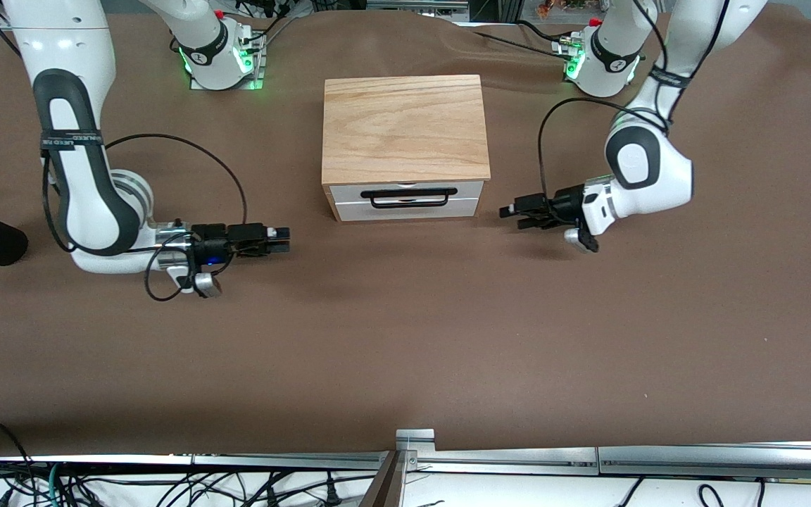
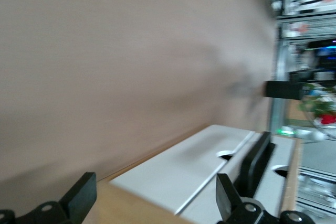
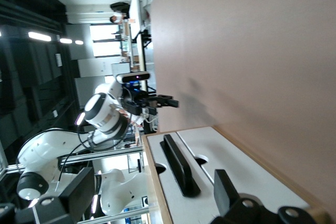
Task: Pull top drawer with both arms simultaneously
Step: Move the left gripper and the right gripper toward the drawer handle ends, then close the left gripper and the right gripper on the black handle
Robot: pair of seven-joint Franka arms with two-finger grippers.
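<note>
So from the front, the top drawer (image 1: 405, 191) sits closed in the box (image 1: 404, 130), handle (image 1: 409, 198) running lengthwise between the spread-open left gripper (image 1: 514, 217) and right gripper (image 1: 282, 240). Each wrist view shows its gripper's fingers (image 2: 81, 198) (image 3: 223, 190) apart, handle (image 2: 257, 161) (image 3: 178, 163) just ahead.

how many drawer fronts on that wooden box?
2, stacked on the side of the box facing the front camera: the top drawer with the black bar handle, and a plain white panel below it. Other sides are hidden.
</note>
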